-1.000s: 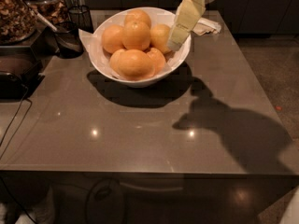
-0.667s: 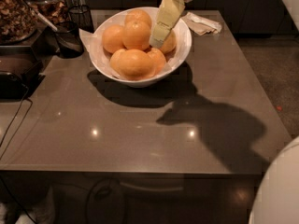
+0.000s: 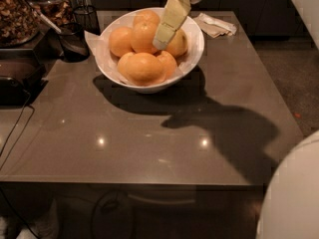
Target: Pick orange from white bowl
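A wide glossy white bowl [image 3: 197, 43] with a white paper lining stands at the back of the brown table. It holds several oranges [image 3: 143, 67], piled together. My gripper [image 3: 162, 41] reaches down from the top of the view over the bowl. Its pale yellow fingers [image 3: 170, 20] point down and left, with the tips just above the oranges in the middle of the pile. It holds nothing that I can see.
A small dark mesh cup [image 3: 85, 18] and a dark scoop-like container [image 3: 73, 41] stand left of the bowl. Clear jars of dried food [image 3: 17, 16] sit at the far left. A folded white napkin [image 3: 215, 25] lies behind right. My white body [image 3: 294, 198] shows bottom right.
My gripper has moved left, from the bowl's right rim to over the middle of the oranges. Its shadow on the table shifted left. My white body has come into view bottom right.
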